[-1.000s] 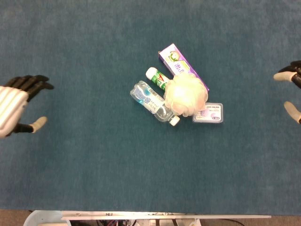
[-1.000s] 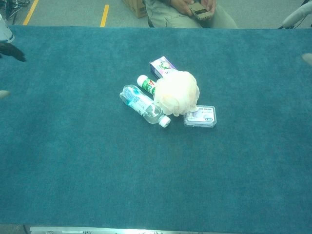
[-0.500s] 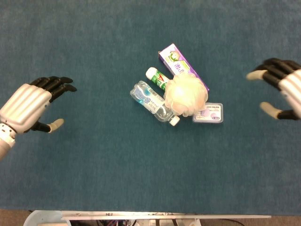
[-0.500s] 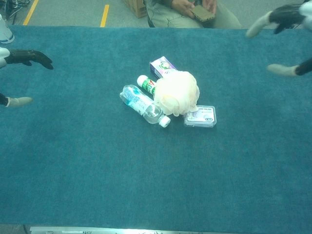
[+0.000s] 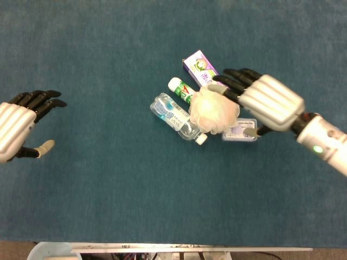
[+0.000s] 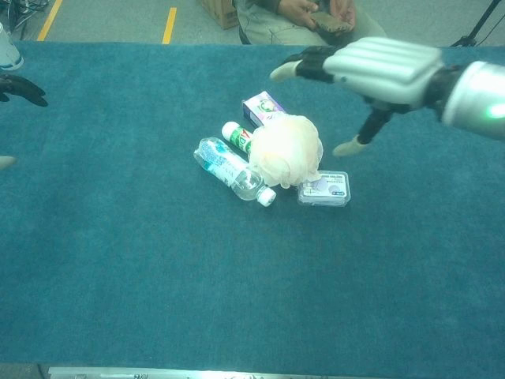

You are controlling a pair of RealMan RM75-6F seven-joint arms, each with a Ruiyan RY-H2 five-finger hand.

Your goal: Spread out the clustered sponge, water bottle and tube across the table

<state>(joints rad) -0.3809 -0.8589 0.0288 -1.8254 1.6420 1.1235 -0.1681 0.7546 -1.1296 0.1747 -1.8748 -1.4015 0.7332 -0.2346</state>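
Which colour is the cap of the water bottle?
White. The bottle cap shows best in the head view.

I see a cream-white sponge [image 5: 213, 110], a clear water bottle [image 5: 174, 116] with a blue label and white cap, a white tube [image 5: 181, 90] printed green and red, a purple box [image 5: 201, 68], all on the teal table [image 5: 108, 179]. Both hands are silver with black fingers.

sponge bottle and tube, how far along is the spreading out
Done: nothing. The sponge, water bottle and tube lie bunched mid-table with a purple box and a small clear case.
In hand: the right hand is open above the sponge, holding nothing; whether it touches is unclear. The left hand is open at the table's left edge.
Left: moving all three apart.
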